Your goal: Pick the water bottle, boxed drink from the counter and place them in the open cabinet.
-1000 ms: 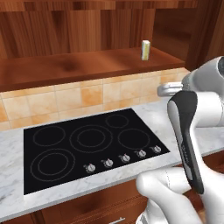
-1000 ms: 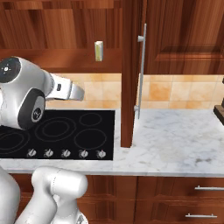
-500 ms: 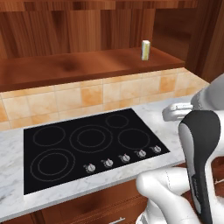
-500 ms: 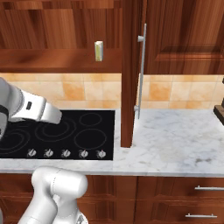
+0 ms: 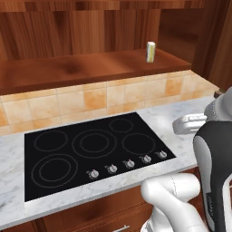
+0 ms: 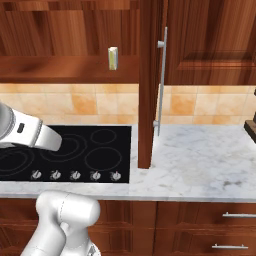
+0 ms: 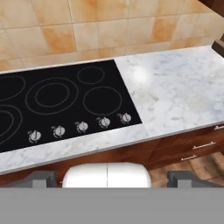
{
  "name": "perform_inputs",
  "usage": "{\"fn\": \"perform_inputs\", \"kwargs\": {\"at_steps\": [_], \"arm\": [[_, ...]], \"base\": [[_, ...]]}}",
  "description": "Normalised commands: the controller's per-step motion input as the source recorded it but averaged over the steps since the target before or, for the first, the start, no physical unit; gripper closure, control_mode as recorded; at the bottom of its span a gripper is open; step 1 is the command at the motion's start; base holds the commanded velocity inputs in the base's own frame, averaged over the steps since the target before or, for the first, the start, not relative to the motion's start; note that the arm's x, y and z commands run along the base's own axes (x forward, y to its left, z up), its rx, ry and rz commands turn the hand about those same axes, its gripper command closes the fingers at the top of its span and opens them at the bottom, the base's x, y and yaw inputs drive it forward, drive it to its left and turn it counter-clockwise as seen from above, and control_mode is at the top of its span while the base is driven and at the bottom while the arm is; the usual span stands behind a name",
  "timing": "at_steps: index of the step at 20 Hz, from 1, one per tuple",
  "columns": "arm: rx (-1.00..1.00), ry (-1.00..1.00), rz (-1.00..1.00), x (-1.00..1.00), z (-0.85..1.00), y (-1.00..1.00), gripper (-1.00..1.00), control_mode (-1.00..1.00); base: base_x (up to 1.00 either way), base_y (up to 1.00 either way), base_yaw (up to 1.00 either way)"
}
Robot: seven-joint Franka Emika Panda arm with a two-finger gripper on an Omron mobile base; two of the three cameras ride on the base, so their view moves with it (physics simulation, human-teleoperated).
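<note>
Looking at the biggest stuff first: the open cabinet [image 5: 81, 72] runs wide across the wall, dark reddish wood with a long flat shelf, and its door [image 6: 146, 85] swings out edge-on in the right base view, a long metal handle [image 6: 161, 87] just beside it. Below the shelf sits a band of orange tile [image 5: 104, 97]. Under that is a marble top [image 6: 200, 160] with a black cooktop [image 5: 90, 152] set into it, taking up the left part of the marble, a row of small knobs [image 7: 81, 127] along its front edge. Wood drawers [image 6: 210, 225] sit under the marble's front edge.

The arm [image 6: 30, 132] hangs over the cooktop's left side in the right base view. The gripper [image 7: 111, 175] looks down at the cooktop's front edge in the hand view, fingers [image 7: 41, 177] spread wide, nothing between them.

The boxed drink [image 5: 151, 51] stands upright on the shelf, near its right end, close to the front edge.
</note>
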Motion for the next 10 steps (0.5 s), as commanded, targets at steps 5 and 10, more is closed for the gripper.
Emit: {"fn": "perform_inputs", "kwargs": {"at_steps": [5,10], "arm": [[0.00,0.00,0.00,0.00,0.00,0.00,-1.00,-1.00],[0.01,0.02,0.00,-0.10,-0.02,0.00,-1.00,-1.00]], "base": [[0.00,0.00,0.00],[0.00,0.00,0.00]]}}
